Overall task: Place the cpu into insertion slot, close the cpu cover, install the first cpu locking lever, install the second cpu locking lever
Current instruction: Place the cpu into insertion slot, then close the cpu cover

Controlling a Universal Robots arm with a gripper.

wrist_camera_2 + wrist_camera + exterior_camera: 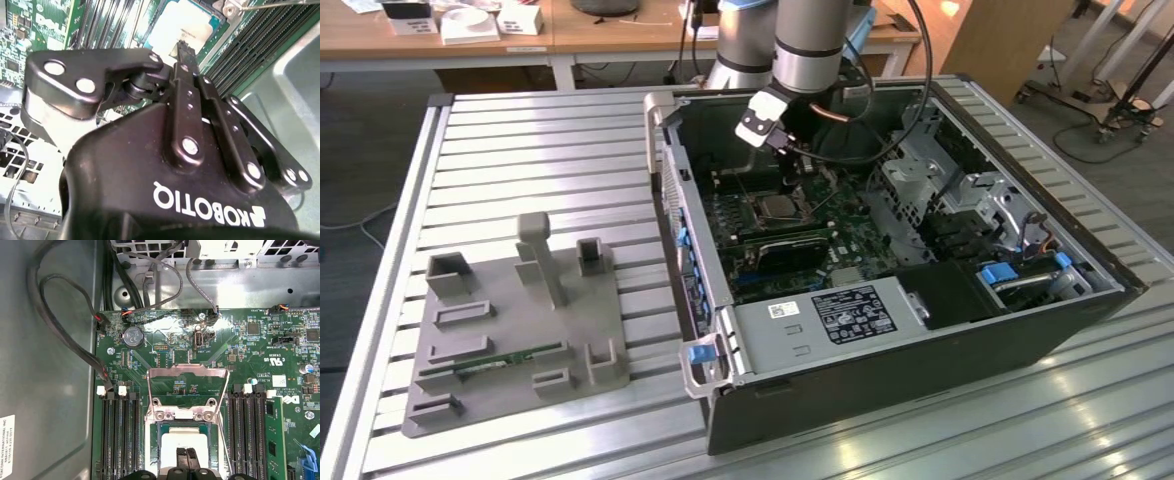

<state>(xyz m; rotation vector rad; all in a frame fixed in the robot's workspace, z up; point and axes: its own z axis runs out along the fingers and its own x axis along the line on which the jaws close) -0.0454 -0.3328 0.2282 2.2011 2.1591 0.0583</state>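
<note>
Gripper (187,456), black, two-fingered, on the grey arm: fingertips pinched together, no gap between them, nothing clamped. In both wrist views it sits over the cpu (169,444), a small flat square chip with a silvery metal top. I can't tell whether the tips touch the chip or hang just above it. In the exterior view the gripper (787,185) reaches down into the open dark grey computer case (921,375).

Chip lies flat inside the insertion slot (183,427), a square socket with a dark rim on the green circuit board (165,347), so placing looks done. The cpu cover (189,372), a thin silvery hinged frame with a square window, stands raised just beyond the slot, not closed. Long black memory slots (120,435) run along both sides of the socket.

Risks, as judgement:
- If the chip is not fully seated or sits skewed, pressing on it or shutting the cover could bend the socket pins.
- Closed tips dragging sideways could slide the chip out of its seat.
- The raised cover is close to the fingers, so a careless lift or swing could catch it, or knock it down unevenly.
</note>
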